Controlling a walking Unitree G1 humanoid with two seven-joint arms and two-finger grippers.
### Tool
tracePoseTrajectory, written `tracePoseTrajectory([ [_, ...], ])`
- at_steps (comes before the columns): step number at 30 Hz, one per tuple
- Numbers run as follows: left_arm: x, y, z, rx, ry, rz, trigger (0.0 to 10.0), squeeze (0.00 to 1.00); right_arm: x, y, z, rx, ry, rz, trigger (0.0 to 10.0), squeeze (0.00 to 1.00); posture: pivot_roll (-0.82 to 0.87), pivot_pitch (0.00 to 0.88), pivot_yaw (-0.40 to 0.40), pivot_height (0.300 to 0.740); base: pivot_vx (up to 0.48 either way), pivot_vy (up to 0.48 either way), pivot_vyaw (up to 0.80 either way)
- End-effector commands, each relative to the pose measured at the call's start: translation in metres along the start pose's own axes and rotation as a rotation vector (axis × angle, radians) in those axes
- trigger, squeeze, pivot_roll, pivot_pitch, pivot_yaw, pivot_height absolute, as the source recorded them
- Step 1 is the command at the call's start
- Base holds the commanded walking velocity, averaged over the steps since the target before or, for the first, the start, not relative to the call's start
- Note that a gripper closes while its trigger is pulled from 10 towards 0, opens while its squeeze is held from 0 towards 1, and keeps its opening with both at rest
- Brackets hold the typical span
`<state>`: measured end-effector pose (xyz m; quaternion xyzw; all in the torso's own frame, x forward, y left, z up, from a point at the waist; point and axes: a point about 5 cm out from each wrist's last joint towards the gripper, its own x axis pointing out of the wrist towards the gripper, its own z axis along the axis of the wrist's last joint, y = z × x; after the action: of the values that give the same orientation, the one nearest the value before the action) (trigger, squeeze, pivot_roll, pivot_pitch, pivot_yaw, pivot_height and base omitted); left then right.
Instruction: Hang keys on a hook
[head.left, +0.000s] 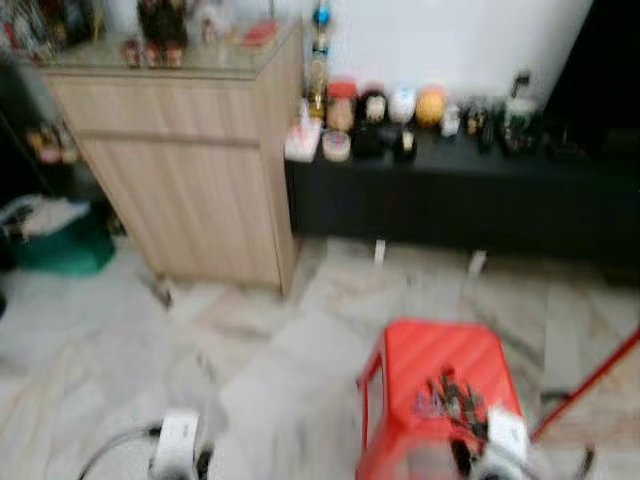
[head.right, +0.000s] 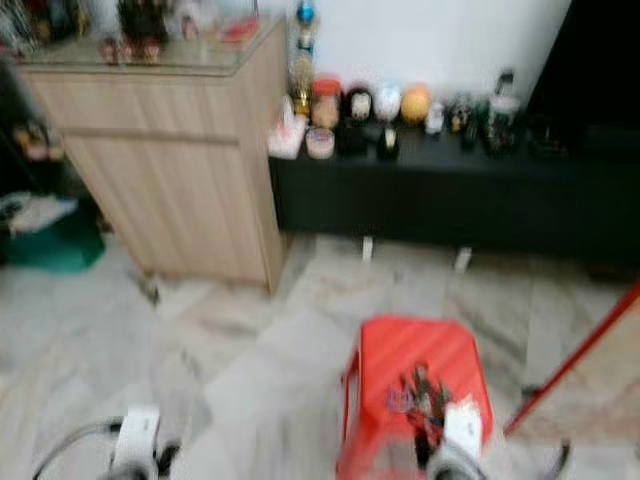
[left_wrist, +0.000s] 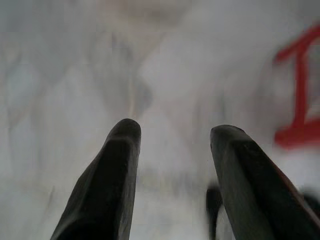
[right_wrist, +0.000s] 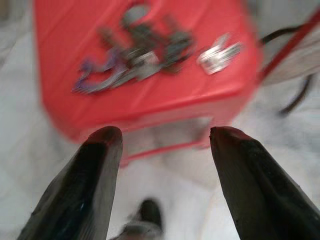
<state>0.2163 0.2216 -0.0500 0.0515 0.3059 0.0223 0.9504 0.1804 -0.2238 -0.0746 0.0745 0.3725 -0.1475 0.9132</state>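
The keys (right_wrist: 135, 57) lie in a loose bunch on top of a red plastic stool (head.left: 400, 365), with one silvery key or tag (right_wrist: 219, 54) just beside the main cluster. The right gripper (right_wrist: 162, 145) hovers short of the stool's near edge, jaws apart and empty; the left gripper (left_wrist: 172, 145) hangs over the marble floor (head.left: 120, 340), jaws also apart.

The bunch should be light but floppy and jangly (hard metal, slippery on smooth plastic). The picture is blurred, so a ring is hard to pick out; gripping where the dark keys gather thickest, probably near the ring, seems safest.
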Motion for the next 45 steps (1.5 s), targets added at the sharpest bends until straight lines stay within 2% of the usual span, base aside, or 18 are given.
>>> tracePoseTrajectory([
  [1, 0.002, 0.012, 0.021, -0.001, -0.12, 0.012, 10.0, 0.0, 0.0, 0.004, 0.008, -0.011, -0.069, -0.018, 10.0, 0.0, 0.09, 0.0, -0.03, 0.709, 0.0, 0.0, 0.0],
  [5, 0.002, 0.021, 0.059, 0.003, -0.328, 0.017, 10.0, 0.0, -0.001, 0.004, 0.014, 0.025, -0.152, -0.045, 10.0, 0.0, 0.08, 0.0, -0.029, 0.709, 0.0, 0.0, 0.0],
  [6, 0.002, 0.021, 0.059, 0.003, -0.328, 0.017, 10.0, 0.0, -0.001, 0.004, 0.014, 0.025, -0.152, -0.045, 10.0, 0.0, 0.08, 0.0, -0.029, 0.709, 0.0, 0.0, 0.0],
  [7, -0.003, 0.022, 0.082, -0.006, -0.455, 0.021, 10.0, 0.0, -0.001, 0.005, 0.019, -0.017, -0.197, -0.028, 10.0, 0.0, 0.07, 0.0, -0.022, 0.709, 0.0, 0.0, 0.0],
  [9, -0.006, 0.019, 0.094, -0.004, -0.524, 0.016, 10.0, 0.0, -0.002, 0.007, 0.022, -0.047, -0.223, -0.016, 10.0, 0.0, 0.07, 0.0, -0.016, 0.709, 0.0, 0.0, 0.0],
  [10, -0.009, 0.013, 0.104, -0.006, -0.573, 0.004, 10.0, 0.0, 0.001, -0.007, 0.067, -0.053, -0.396, -0.024, 10.0, 0.0, 0.06, 0.0, -0.013, 0.709, 0.0, 0.0, 0.0],
  [11, -0.01, 0.01, 0.108, -0.007, -0.596, -0.003, 10.0, 0.0, -0.001, -0.016, 0.101, -0.063, -0.524, -0.029, 10.0, 0.0, 0.06, 0.0, -0.01, 0.709, 0.0, 0.0, 0.0],
  [13, -0.016, 0.003, 0.119, -0.015, -0.655, -0.024, 10.0, 0.0, -0.012, -0.019, 0.148, -0.072, -0.718, 0.008, 10.0, 0.0, 0.05, 0.0, 0.002, 0.709, 0.0, 0.0, 0.0],
  [14, -0.016, 0.003, 0.119, -0.015, -0.655, -0.024, 10.0, 0.0, -0.012, -0.019, 0.148, -0.072, -0.718, 0.008, 10.0, 0.0, 0.05, 0.0, 0.002, 0.709, 0.0, 0.0, 0.0],
  [16, -0.022, -0.006, 0.123, -0.003, -0.69, -0.063, 10.0, 0.0, -0.02, -0.007, 0.158, -0.07, -0.799, 0.044, 10.0, 0.0, 0.04, 0.0, 0.01, 0.709, 0.0, 0.0, 0.0],
  [19, -0.028, -0.012, 0.125, 0.011, -0.709, -0.089, 10.0, 0.0, -0.026, 0.002, 0.164, -0.058, -0.846, 0.066, 10.0, 0.0, 0.03, 0.0, 0.01, 0.709, 0.0, 0.0, 0.0],
  [24, -0.035, -0.014, 0.123, 0.004, -0.721, -0.078, 10.0, 0.0, -0.029, 0.008, 0.158, -0.083, -0.857, 0.078, 10.0, 0.0, 0.05, 0.0, -0.006, 0.709, 0.0, 0.0, 0.0],
  [27, -0.04, -0.017, 0.118, -0.008, -0.706, -0.082, 10.0, 0.0, -0.031, 0.012, 0.147, -0.086, -0.838, 0.112, 10.0, 0.0, 0.06, 0.0, -0.031, 0.709, 0.0, 0.0, 0.0],
  [29, -0.038, -0.016, 0.104, -0.033, -0.665, -0.037, 10.0, 0.0, -0.026, 0.018, 0.126, -0.085, -0.743, 0.14, 10.0, 0.0, 0.06, 0.0, -0.048, 0.709, 0.0, 0.0, 0.0],
  [37, -0.041, -0.018, 0.115, -0.047, -0.666, -0.036, 10.0, 0.0, -0.024, 0.026, 0.129, -0.128, -0.692, 0.168, 10.0, 0.0, 0.07, 0.0, -0.077, 0.709, 0.0, 0.0, 0.0],
  [41, -0.041, -0.016, 0.117, -0.049, -0.662, -0.014, 10.0, 0.0, -0.022, 0.019, 0.133, -0.133, -0.66, 0.133, 10.0, 0.0, 0.07, 0.0, -0.084, 0.709, 0.0, 0.0, 0.0],
  [43, -0.042, -0.015, 0.119, -0.053, -0.661, -0.01, 10.0, 0.0, -0.021, 0.012, 0.137, -0.12, -0.656, 0.11, 10.0, 0.0, 0.07, 0.0, -0.085, 0.694, 0.0, 0.0, 0.0],
  [45, -0.042, -0.015, 0.12, -0.055, -0.658, -0.01, 10.0, 0.0, -0.02, 0.012, 0.137, -0.12, -0.651, 0.111, 10.0, 0.0, 0.07, 0.0, -0.082, 0.679, 0.0, 0.0, 0.0],
])
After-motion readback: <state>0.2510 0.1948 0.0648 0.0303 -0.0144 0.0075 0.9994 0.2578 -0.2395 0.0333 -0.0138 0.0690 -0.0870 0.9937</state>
